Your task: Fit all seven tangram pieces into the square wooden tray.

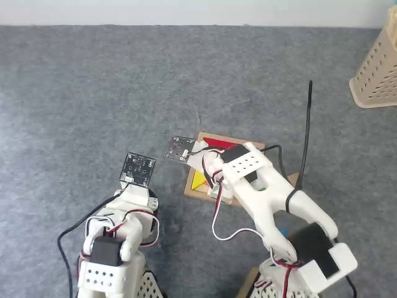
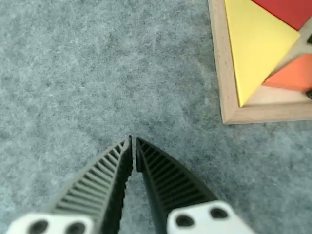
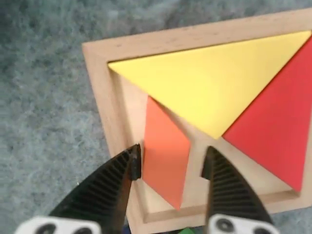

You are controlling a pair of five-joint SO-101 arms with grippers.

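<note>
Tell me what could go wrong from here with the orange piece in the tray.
1. The right tool is open astride the orange piece, with one side hard against the rim of the tray. It might catch the wall and drag the tray.
2. Bare wood shows on both sides of the orange piece, so it may be misplaced and block later pieces.
3. A nudge could push it into the yellow triangle and unseat that.

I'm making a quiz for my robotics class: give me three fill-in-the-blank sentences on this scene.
The left claw, over the grey carpet, is ____.
The right claw, over the wooden tray, is ____.
The parallelogram between its fingers is coloured ____.
Missing words: shut; open; orange.
</note>
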